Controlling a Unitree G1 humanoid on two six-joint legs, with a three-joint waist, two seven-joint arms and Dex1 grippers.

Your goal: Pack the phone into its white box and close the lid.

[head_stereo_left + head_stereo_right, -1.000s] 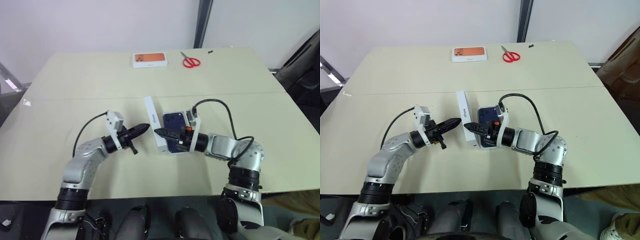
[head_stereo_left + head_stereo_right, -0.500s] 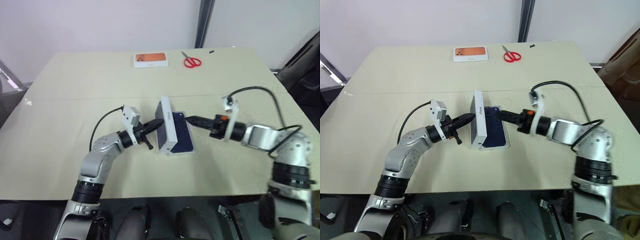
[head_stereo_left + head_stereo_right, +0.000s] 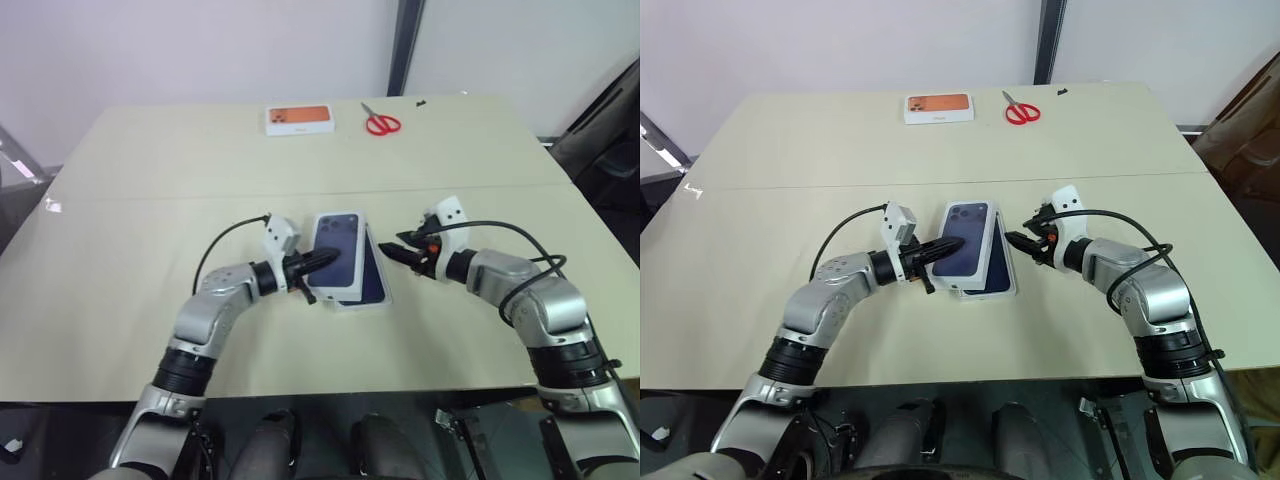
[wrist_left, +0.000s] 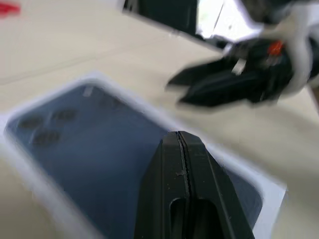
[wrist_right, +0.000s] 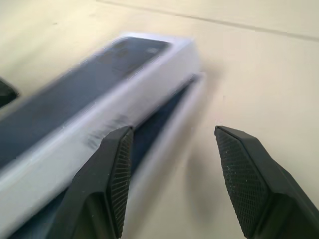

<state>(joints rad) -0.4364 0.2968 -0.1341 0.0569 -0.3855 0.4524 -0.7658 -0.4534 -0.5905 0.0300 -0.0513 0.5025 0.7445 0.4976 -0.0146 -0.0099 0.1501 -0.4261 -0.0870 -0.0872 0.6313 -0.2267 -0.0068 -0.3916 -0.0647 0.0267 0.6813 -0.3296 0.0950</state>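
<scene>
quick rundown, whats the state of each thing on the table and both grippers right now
lid: picture side up, lying askew over the box, not seated
white box: on the table, partly covered
phone: lying in the box
left gripper: shut, tip over the lid
right gripper: open, beside the box
scissors: closed
orange-topped box: closed

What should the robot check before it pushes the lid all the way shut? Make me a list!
1. Phone lying in the white box: ok, its dark blue shows beneath the lid.
2. Lid squarely over the box: not ok, it lies skewed, leaving the phone's right edge uncovered.
3. Left gripper shut, tips over the lid's printed top: ok.
4. Right gripper open and clear of the lid: ok, it sits beside the box.
5. Scissors and the orange-topped box out of the way: ok, both at the table's far edge.
6. Lid pressed fully down: cannot tell.
</scene>
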